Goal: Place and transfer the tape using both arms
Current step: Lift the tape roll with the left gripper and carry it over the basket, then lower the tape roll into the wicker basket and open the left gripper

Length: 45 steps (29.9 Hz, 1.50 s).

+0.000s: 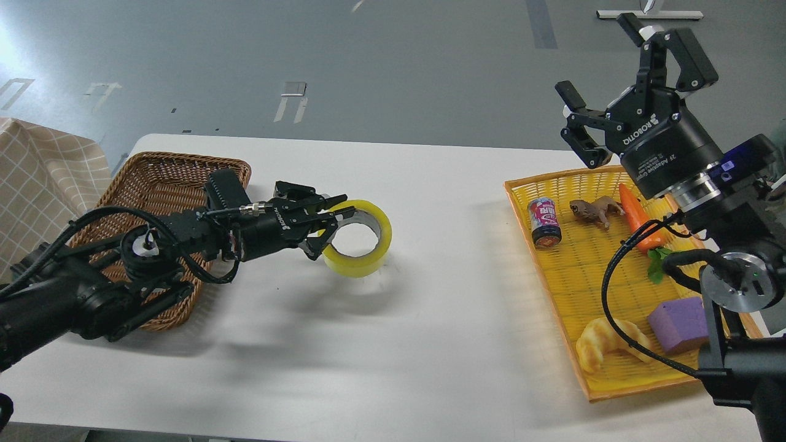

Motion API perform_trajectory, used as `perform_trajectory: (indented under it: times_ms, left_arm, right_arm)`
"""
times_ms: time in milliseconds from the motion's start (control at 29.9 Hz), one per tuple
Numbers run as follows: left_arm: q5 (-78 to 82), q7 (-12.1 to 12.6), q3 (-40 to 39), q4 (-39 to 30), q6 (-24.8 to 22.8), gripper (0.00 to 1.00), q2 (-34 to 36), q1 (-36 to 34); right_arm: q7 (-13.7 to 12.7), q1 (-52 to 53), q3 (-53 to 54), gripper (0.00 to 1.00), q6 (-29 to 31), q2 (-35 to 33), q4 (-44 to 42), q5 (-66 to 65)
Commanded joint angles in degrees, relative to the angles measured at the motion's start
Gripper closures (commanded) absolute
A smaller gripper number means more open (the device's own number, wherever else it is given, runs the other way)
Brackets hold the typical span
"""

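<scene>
The yellow translucent tape (pixel 365 248) with its grey-white core hangs above the white table (pixel 430 344), left of centre. My left gripper (pixel 328 230) is shut on the roll's near wall, one finger inside the core and one outside. The left arm comes in low from the left, over the wicker basket's right edge. My right gripper (pixel 611 70) is open and empty, held high above the far corner of the yellow tray (pixel 614 383).
A brown wicker basket (pixel 153 184) stands at the left. The yellow tray at the right holds a small can (pixel 544 221), a toy animal (pixel 592 210), a carrot (pixel 638 218), a purple block (pixel 678 323) and a croissant (pixel 608 348). Checked cloth (pixel 37 184) lies at far left.
</scene>
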Motion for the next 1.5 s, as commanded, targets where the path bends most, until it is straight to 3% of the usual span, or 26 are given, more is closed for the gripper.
perform_trajectory:
  times_ms: [0, 301, 635, 936, 1103, 1471]
  left_arm:
    - [0.0, -0.29, -0.02, 0.12, 2.84, 0.87, 4.78, -0.01]
    - [-5.8, -0.34, 0.16, 0.04, 4.42, 0.87, 17.17, 0.43]
    - [-13.63, -0.34, 0.68, 1.09, 5.47, 0.86, 25.54, 1.05]
    - [-16.28, -0.34, 0.6, 8.12, 9.87, 0.84, 24.75, 7.54]
    - [-16.45, -0.34, 0.6, 15.94, 12.21, 0.83, 19.66, 9.92]
    - [-20.93, -0.34, 0.69, 16.74, 12.21, 0.78, 19.04, 12.03]
  right_arm:
    - [0.0, -0.29, 0.09, 0.0, 0.21, -0.03, -0.29, 0.03]
    - [0.0, -1.16, -0.26, 0.0, 0.3, -0.29, -0.21, 0.03]
    - [0.0, -2.22, -0.7, 0.0, 0.47, -0.2, -0.73, 0.03]
    - [0.0, -2.57, -1.31, 0.0, 0.47, 0.15, -1.0, -0.15]
    - [0.0, -3.98, -1.58, 0.0, 0.47, -0.2, -0.82, -0.06]
    - [0.0, -5.38, -1.66, 0.0, 0.47, 0.06, -0.65, -0.06]
